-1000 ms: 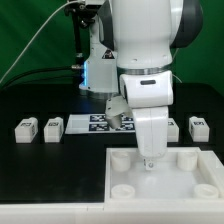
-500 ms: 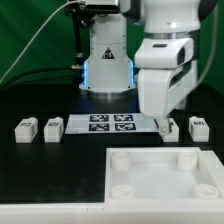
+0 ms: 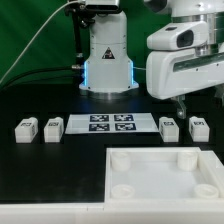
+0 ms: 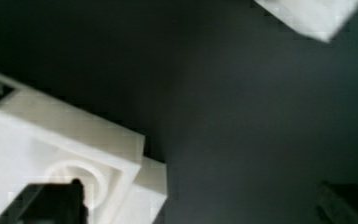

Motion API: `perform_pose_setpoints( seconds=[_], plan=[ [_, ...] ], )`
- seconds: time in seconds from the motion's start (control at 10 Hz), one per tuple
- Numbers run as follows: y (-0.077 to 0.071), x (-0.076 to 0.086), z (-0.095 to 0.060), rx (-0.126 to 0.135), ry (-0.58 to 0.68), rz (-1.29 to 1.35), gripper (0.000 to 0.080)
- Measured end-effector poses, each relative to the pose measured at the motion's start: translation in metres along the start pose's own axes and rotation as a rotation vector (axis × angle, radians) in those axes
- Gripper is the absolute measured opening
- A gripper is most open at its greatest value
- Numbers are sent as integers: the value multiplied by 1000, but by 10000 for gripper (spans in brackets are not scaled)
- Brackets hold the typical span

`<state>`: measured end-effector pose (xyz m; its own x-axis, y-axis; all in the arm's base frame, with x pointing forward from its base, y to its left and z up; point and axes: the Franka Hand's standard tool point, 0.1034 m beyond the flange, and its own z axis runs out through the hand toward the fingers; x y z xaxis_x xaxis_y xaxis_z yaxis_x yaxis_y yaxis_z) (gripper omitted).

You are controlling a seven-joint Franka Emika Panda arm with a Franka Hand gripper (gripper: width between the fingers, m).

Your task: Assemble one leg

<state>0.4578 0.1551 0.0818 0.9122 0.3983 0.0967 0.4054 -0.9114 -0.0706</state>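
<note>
White plastic makes up every loose part here. In the exterior view the small white plastic leg (image 3: 169, 127), a black-and-white tag on its face, lies on its side on the black counter (image 3: 50, 165). It is between the thin flat white marker board (image 3: 110, 123) and a twin leg (image 3: 198, 126). Two more legs (image 3: 26, 128) lie well apart, toward the exterior view's left. The arm's pincer (image 3: 179, 102) hangs above the pair on that view's right, touching neither. The large white square panel (image 3: 150, 176) with round corner sockets lies nearer the camera, with no leg in it.

In the wrist view the pincer (image 4: 201, 198) shows its dark fingers (image 4: 48, 200) spread wide with nothing between them (a white tagged part (image 4: 60, 140) lies close by one finger; I cannot tell which part it is).

The leg looks light, stiff and smooth, so it is likely to slip. I would pinch it squarely on two flat opposite sides, around mid-length.
</note>
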Motion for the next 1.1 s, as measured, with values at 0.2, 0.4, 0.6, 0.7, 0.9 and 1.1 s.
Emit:
perform_pose_setpoints(
  seconds=[0.2, 0.4, 0.6, 0.7, 0.9, 1.1],
  plan=[
    [-5, -3, 4, 14, -5, 200, 649],
    [-19, -16, 25, 31, -42, 261, 649],
    [-29, -25, 31, 34, -114, 319, 649],
    [-30, -28, 30, 38, -190, 325, 649],
    [-35, -21, 29, 56, -359, 333, 649],
    [-35, -22, 29, 79, -520, 336, 649]
  ],
)
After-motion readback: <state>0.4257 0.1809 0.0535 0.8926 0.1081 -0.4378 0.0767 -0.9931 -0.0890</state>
